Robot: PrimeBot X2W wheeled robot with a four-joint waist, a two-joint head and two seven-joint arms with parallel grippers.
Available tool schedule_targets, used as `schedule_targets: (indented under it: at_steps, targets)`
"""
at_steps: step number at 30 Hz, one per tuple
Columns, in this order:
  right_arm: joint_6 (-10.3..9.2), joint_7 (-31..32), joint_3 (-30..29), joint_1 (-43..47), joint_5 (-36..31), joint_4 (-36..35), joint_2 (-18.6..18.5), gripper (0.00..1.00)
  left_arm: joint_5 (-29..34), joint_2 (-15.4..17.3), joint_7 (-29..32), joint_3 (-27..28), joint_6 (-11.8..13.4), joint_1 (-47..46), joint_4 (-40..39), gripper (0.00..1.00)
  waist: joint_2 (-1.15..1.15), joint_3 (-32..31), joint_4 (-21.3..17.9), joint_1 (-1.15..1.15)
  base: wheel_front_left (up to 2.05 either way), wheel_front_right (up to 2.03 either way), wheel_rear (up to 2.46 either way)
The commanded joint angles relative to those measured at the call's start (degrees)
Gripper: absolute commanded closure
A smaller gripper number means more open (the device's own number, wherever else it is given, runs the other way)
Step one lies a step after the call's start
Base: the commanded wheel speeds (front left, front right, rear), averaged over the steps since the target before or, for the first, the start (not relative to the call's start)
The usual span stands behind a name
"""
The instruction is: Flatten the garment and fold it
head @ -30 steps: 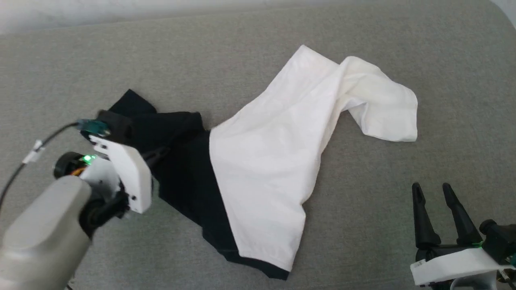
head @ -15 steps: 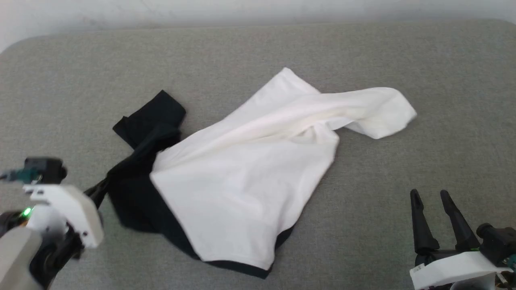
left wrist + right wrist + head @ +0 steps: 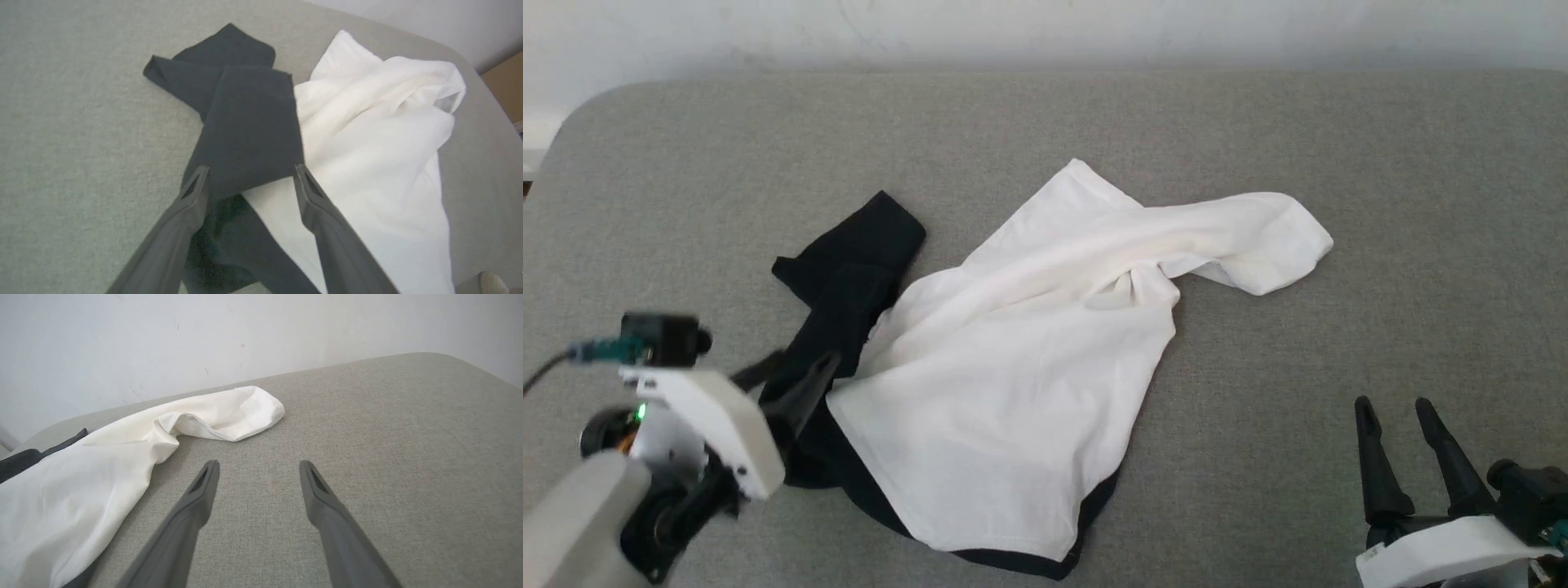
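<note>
Left jaws: the left gripper (image 3: 806,363) (image 3: 251,169) has its two long dark fingers wide apart, with nothing pinched between them.
Right jaws: the right gripper (image 3: 1392,408) (image 3: 259,465) also has its fingers wide apart, over bare grey cloth.
Hard to see: in the head view the left fingers are dark on dark cloth, so their tips blur into it. I cannot tell if they touch the cloth or hang just above it.
Cut off: both pairs of fingers run off the bottom edge of their wrist views. The right wrist view cuts the shirt off at its left edge.
Hidden: the white part covers much of the black cloth. Only a thin black edge peeks out at the near hem, and I cannot make out the neck.
Shirt and left jaws: the thin white shirt with black sleeves (image 3: 1013,367) (image 3: 367,143) (image 3: 81,490) lies right at the left fingers. The folded black sleeve (image 3: 866,261) (image 3: 249,122) sits in the gap between the tips and goes on past them. The white part lies by the right-hand finger in the left wrist view.
Shirt and right jaws: the shirt lies well apart from the right fingers, off to their left.
Shirt shape: crumpled, with a white flap folded over on the far right.
Under it all: a flat grey padded fabric surface (image 3: 1339,163).
Behind: a plain white wall (image 3: 1013,33).
</note>
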Motion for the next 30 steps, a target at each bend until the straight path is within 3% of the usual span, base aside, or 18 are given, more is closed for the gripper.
schedule_targets:
  at_steps: [1,8,20,30]
  targets:
    - [-0.04,0.12,-0.18,0.30,-0.50,-0.22,0.12,0.00,-0.26,0.35,0.32,0.26,-0.31,-1.92,-0.93,0.00,0.00,-0.20,0.25,0.01,0.00,0.00,0.00]
    - [-0.04,0.55,1.06,0.16,-0.65,-0.92,0.12,0.00,5.58,0.63,5.16,-1.17,-1.26,-15.27,-8.93,0.00,0.00,1.79,-0.49,0.01,0.00,0.00,0.00]
    - [-0.04,-0.73,1.92,-1.77,-0.22,-0.19,0.12,0.00,12.15,-2.18,14.77,-9.76,-4.69,-24.86,3.24,0.00,0.00,7.64,-8.42,0.01,0.00,0.00,0.00]
    - [-0.04,-2.48,2.91,-3.62,0.88,-0.04,0.12,0.00,11.60,-1.40,14.05,-10.20,-6.36,-25.92,7.14,0.00,0.00,13.37,-12.47,0.01,0.00,0.00,0.00]
